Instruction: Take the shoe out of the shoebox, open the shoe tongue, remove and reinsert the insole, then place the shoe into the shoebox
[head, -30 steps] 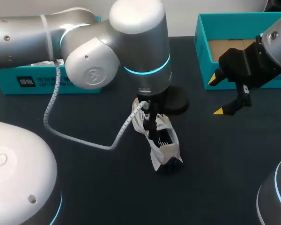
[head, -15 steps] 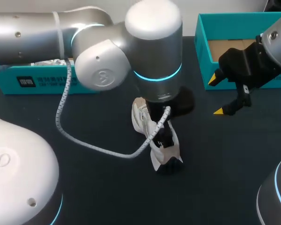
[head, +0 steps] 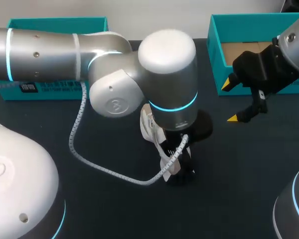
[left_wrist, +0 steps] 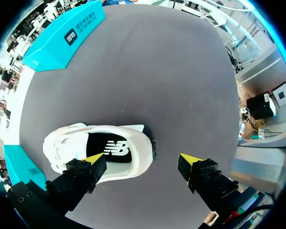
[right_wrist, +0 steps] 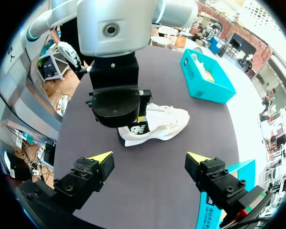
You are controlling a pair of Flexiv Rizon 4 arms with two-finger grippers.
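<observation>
A white shoe (left_wrist: 102, 152) with a black insole stands upright on the dark table. My left gripper (left_wrist: 143, 160) hangs open just above it: one yellow tip is over the shoe's opening, the other over bare table past the heel. From the head view my left arm (head: 167, 74) covers most of the shoe (head: 148, 125), and its fingers are hidden. My right gripper (head: 230, 101) stands open and empty beside the teal shoebox (head: 217, 50). In the right wrist view the shoe (right_wrist: 164, 121) lies ahead of the right gripper (right_wrist: 149, 157), under the left wrist.
A second teal box (head: 55, 25) stands at the back left, and white paper shows inside this box (right_wrist: 205, 78) in the right wrist view. The left arm's grey cable (head: 89, 159) loops over the table left of the shoe.
My left arm has swung right and toward the front, coming down over the shoe and hiding more of it. The right arm and the shoe have not moved.
</observation>
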